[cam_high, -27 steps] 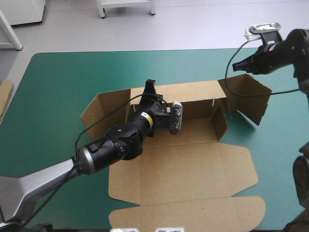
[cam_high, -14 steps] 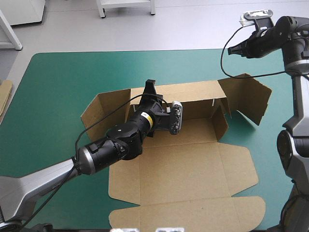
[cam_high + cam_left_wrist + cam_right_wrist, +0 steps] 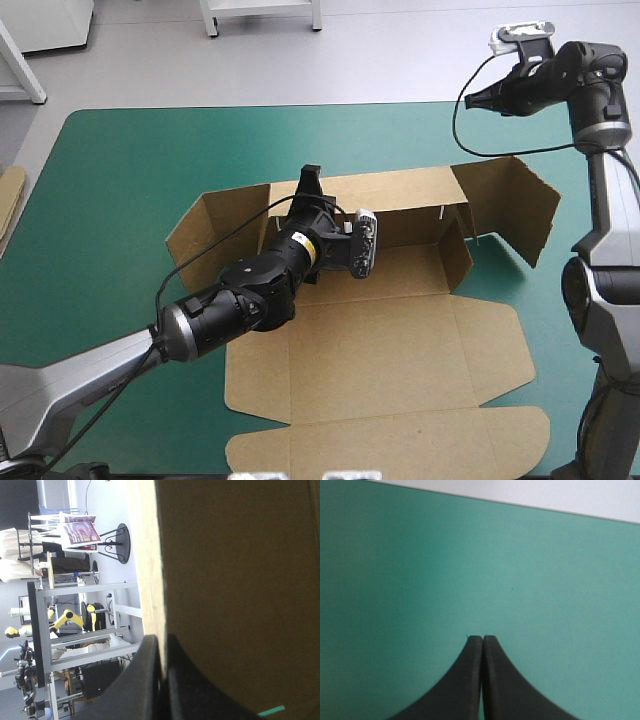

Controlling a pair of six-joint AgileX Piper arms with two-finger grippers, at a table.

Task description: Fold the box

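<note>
The brown box [image 3: 400, 340] lies mid-table with its back wall and both end flaps raised; the lid panels lie flat toward the near edge. My left gripper [image 3: 311, 178] sits at the top of the back wall, left of its middle. In the left wrist view its black fingers [image 3: 150, 680] are pinched on the edge of that wall [image 3: 240, 580]. My right gripper [image 3: 472, 101] hangs high above the table's far right, well apart from the box's right end flap [image 3: 520, 205]. Its shut fingers [image 3: 482, 639] hold nothing, with only teal-green cover [image 3: 470, 555] ahead.
A strip of more brown board [image 3: 8, 195] shows at the table's left edge. The cover's far edge [image 3: 520, 504] runs ahead of the right gripper. Teal-green cover [image 3: 150, 170] surrounds the box on all sides.
The right arm has moved back and slightly down, away from the box's right end flap toward the far edge and slightly left. The left arm and the box have stayed put.
</note>
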